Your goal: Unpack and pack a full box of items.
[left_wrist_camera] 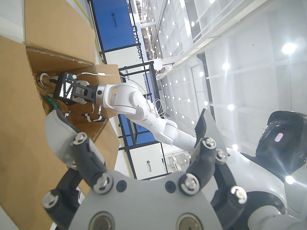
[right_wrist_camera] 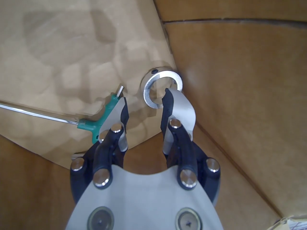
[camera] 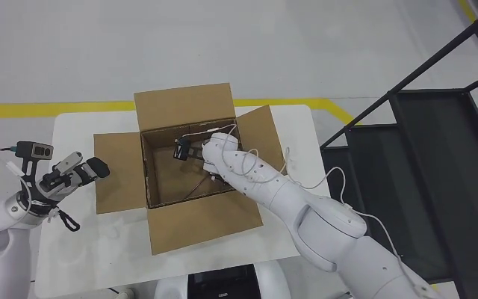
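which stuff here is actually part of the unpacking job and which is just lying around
Job: cardboard box, metal ring and green-handled hex key inside it, right end effector open at the ring.
Lying about: white table, yellow floor line, black steps.

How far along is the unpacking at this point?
Done: cardboard box flaps open. In hand: right end effector, open, inside the box, one fingertip in the metal ring. Remaining: ring and green-handled hex key still lie on the box floor; left end effector hangs open outside.
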`<act>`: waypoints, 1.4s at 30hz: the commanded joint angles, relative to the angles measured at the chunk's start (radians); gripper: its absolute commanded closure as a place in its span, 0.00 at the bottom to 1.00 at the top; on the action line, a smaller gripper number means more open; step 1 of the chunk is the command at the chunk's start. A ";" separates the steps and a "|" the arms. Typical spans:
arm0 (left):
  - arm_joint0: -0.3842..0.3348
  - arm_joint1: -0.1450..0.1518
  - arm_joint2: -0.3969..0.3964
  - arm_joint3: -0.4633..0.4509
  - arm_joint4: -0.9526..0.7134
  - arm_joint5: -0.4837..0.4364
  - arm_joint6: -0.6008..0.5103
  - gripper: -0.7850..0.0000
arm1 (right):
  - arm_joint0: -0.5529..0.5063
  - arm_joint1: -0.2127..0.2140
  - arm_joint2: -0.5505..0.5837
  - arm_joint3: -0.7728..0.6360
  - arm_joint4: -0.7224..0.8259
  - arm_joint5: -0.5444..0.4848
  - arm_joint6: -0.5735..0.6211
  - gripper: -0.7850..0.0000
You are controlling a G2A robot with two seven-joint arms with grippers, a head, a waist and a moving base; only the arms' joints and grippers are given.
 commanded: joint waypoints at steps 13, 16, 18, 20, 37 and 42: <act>0.000 0.000 0.000 0.000 0.000 0.000 0.000 0.00 | 0.033 -0.041 -0.019 0.077 -0.033 -0.041 -0.020 0.62; 0.000 0.000 0.000 0.000 0.000 0.000 0.000 0.00 | 0.040 -0.051 -0.023 0.100 -0.037 -0.052 -0.028 0.64; 0.000 0.000 0.000 0.000 0.000 0.000 0.000 0.00 | 0.045 -0.058 -0.025 0.115 -0.039 -0.060 -0.036 0.64; 0.000 0.000 0.000 0.000 0.000 0.000 0.000 0.00 | 0.050 -0.064 -0.028 0.131 -0.043 -0.068 -0.042 0.63; 0.000 0.000 0.000 0.000 0.000 0.000 0.000 0.00 | 0.099 -0.120 -0.046 0.257 -0.066 -0.126 -0.090 0.80; 0.000 0.000 0.000 0.000 0.000 0.000 0.000 0.00 | 0.107 -0.136 -0.056 0.286 -0.078 -0.149 -0.099 1.00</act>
